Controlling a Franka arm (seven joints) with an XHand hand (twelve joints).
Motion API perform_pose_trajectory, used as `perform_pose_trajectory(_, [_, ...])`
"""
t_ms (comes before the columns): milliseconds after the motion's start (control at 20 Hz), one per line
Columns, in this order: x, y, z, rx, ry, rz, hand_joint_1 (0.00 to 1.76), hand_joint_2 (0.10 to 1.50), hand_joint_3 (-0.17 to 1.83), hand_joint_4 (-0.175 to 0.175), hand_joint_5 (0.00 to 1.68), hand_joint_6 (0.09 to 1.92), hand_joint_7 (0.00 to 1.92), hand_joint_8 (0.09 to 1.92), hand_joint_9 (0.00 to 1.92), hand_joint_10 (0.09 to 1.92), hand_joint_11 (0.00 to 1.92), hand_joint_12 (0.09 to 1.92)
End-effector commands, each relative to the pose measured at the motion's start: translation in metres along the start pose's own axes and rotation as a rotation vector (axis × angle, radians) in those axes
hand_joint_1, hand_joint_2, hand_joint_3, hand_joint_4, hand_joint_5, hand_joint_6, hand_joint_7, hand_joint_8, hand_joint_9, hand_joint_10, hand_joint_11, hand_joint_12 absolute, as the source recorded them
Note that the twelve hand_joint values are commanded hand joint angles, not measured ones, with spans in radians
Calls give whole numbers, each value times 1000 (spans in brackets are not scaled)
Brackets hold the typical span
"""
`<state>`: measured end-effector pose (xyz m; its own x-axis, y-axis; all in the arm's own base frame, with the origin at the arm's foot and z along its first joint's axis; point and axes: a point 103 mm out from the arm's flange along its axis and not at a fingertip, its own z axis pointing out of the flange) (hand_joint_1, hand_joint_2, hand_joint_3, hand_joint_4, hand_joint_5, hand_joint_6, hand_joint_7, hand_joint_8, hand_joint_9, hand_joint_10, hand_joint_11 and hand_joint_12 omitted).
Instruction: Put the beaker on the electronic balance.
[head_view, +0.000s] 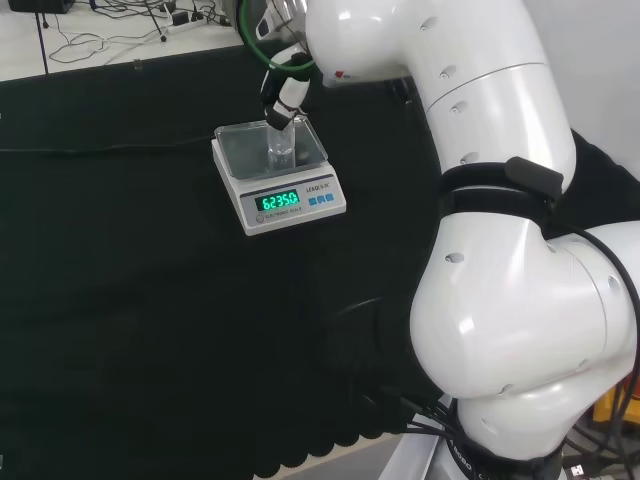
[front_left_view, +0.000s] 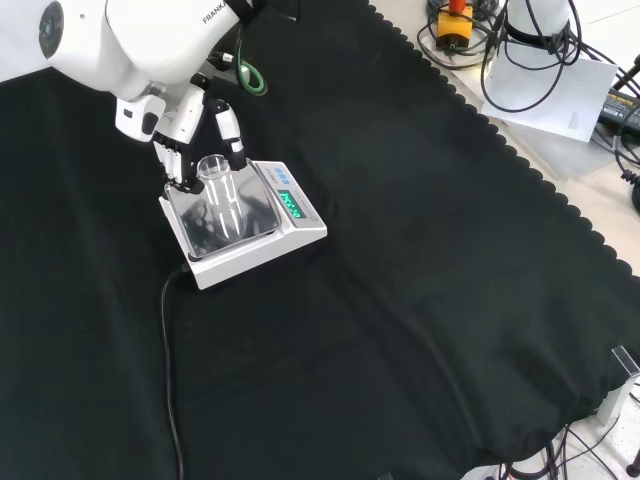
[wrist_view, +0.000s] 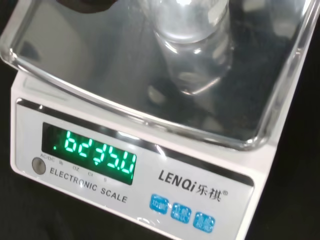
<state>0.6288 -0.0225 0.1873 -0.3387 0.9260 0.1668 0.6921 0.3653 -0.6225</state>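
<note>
Black cloth covers most of the bench. The white arm reaches over it toward the balance, a white electronic scale with a shiny steel pan, a lit green display and small blue buttons on its front face. A dark cable runs from the balance across the cloth.

The hand hangs over the far side of the balance in the head view. Its fingers are curled around the upper part of the beaker, one on each side of the rim in the front view, so it appears to be clamped on the glass. Whether the grip has begun to ease cannot be told.

The beaker stands upright on the pan, near the middle of the balance. In the wrist view its base seems to sit on the steel, mirrored in it, and the lit display suggests a load, so the placing looks nearly done.

The beaker is a small, tall, narrow cylinder of clear glass or plastic, with a round open mouth. It looks empty, though clear contents would be hard to see.

It is probably light, stiff and smooth, so likely slippery and, if glass, breakable. Being tall and narrow, it may tip easily on the slick pan. The upper wall just below the rim, pinched from opposite sides, looks the best place to hold it.
</note>
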Motion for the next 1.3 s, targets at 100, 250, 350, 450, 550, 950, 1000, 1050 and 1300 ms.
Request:
perform_pose_trajectory(100, [-2,-2,-5,11,-19,4,703,880,-175,-54,360,683,338,760,515,791,636,1286])
perform_pose_trajectory(250, [1,-3,-7,30,-21,8,687,873,-175,-27,268,504,165,710,214,850,428,1367])
perform_pose_trajectory(350, [1,-5,-8,55,-6,3,673,863,-171,-8,206,344,53,614,60,713,206,1445])
perform_pose_trajectory(450, [0,-11,-12,48,7,-4,655,850,-160,7,163,198,12,432,13,489,56,1401])
perform_pose_trajectory(550, [1,-26,-18,-1,-4,12,633,844,-146,10,163,123,8,371,2,374,12,1063])
perform_pose_trajectory(950, [6,-121,-37,-133,-84,95,577,901,-81,-14,382,87,172,514,0,706,0,556])
perform_pose_trajectory(1000, [7,-130,-35,-134,-97,107,575,905,-78,-17,405,87,193,529,13,766,0,672])
perform_pose_trajectory(1050, [8,-138,-33,-130,-104,114,575,909,-76,-20,432,87,219,545,42,817,0,813])
perform_pose_trajectory(1300, [6,-180,-12,-153,-119,153,577,934,-68,-36,535,87,338,611,215,895,0,1288])
